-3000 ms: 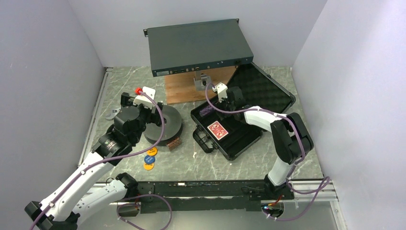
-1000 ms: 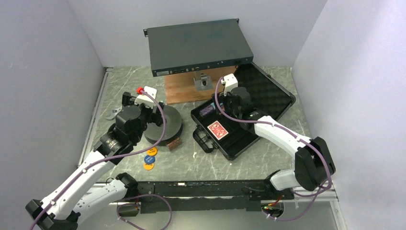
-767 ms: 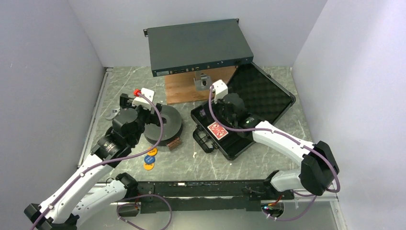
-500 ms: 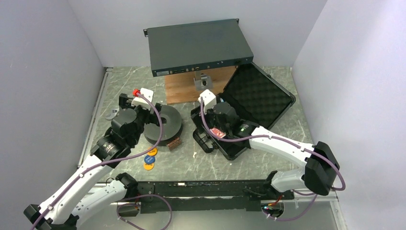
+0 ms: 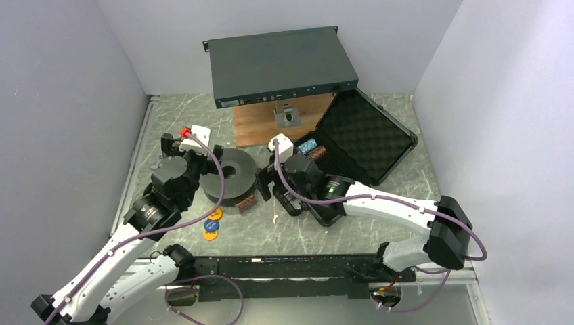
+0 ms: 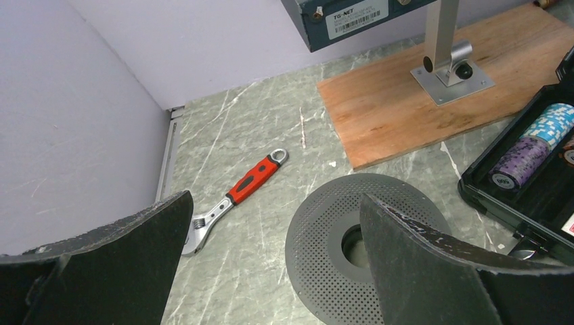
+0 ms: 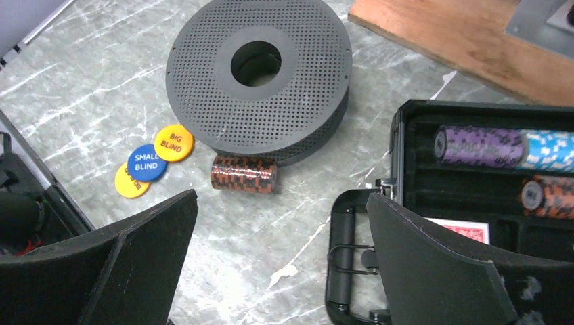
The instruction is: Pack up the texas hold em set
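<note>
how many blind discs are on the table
3: big blind disc beside the spool, small blind disc next to it, yellow disc partly under that. Others could hide beneath.

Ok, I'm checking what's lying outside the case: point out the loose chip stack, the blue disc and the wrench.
loose chip stack [image 7: 244, 173], right wrist view, its striped side.
blue disc [image 7: 146, 162], right wrist view, its printed face.
wrench [image 6: 252, 182], left wrist view, its red handle.

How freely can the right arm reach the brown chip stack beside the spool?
Probably yes, freely: the open right gripper hangs near the brown chip stack with nothing between. The spool right behind may crowd one finger.
</note>
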Controlling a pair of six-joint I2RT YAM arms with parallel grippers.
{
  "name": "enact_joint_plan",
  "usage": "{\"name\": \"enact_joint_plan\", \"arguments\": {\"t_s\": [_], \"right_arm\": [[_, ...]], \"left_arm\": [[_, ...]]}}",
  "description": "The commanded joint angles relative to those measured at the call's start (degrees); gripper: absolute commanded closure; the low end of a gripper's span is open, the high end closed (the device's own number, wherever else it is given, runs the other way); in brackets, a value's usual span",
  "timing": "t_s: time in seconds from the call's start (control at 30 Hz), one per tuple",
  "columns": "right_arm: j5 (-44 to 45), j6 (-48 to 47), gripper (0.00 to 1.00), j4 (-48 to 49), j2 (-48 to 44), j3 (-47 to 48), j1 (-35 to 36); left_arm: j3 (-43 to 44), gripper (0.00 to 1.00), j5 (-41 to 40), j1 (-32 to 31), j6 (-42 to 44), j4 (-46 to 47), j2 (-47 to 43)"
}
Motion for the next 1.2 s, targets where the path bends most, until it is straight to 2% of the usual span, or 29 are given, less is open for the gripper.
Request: {"name": "enact_joint_plan", "arguments": {"t_s": [0.0,0.47,0.87,1.17], "right_arm": [[1.1,8.9,0.00,0.9,2.0,2.4,1.2],[4.9,14.1,0.00,-5.8,14.4,10.9,4.1],[4.9,13.4,0.00,-8.7,23.4,16.5,5.7],[5.3,12.8,0.00,-9.2,27.2,18.5,6.8]], "left_arm": [[0.5,0.00,-1.6,-0.1,0.7,1.3,-0.3],[0.8,0.00,-1.3,0.1,0.7,1.1,-0.5],[1.1,0.00,-1.2,0.3,0.5,0.5,-0.3],[1.6,0.00,-8.7,1.2,-0.5,0.0,0.0]]}}
